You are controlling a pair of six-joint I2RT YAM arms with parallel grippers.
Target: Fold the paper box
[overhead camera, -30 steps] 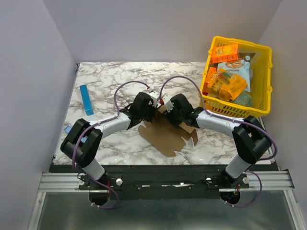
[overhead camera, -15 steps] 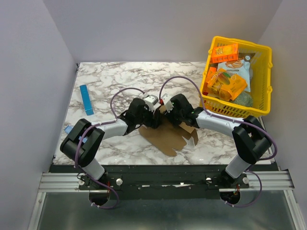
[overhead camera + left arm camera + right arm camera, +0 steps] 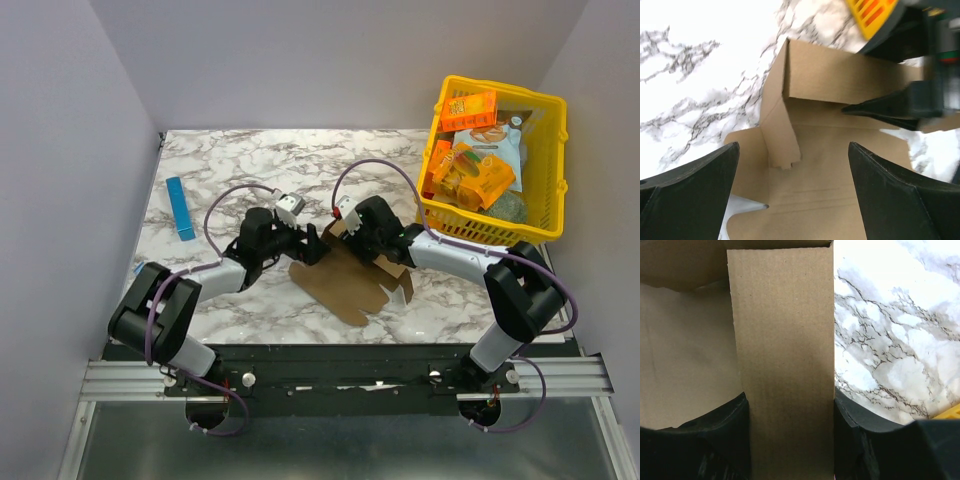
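Observation:
The paper box [image 3: 340, 285] is a plain brown cardboard sheet lying partly folded at the table's middle. In the left wrist view the paper box [image 3: 840, 80] has one long wall and a short side flap standing up. My left gripper [image 3: 311, 250] is at the sheet's left edge. The left gripper [image 3: 792, 165] is open wide over the flat panel, with nothing between its fingers. My right gripper [image 3: 350, 235] is at the sheet's far edge. In its wrist view the right gripper [image 3: 788, 405] is shut on an upright cardboard wall of the paper box [image 3: 782, 315].
A yellow basket [image 3: 555, 215] with orange snack boxes [image 3: 470, 108] and bags stands at the right back. A slim blue bar [image 3: 180, 208] lies at the left. Grey walls close in both sides and the back of the marble table [image 3: 250, 160].
My left gripper opened, let go of the cardboard and drew back to the left. The right gripper kept its hold and did not move.

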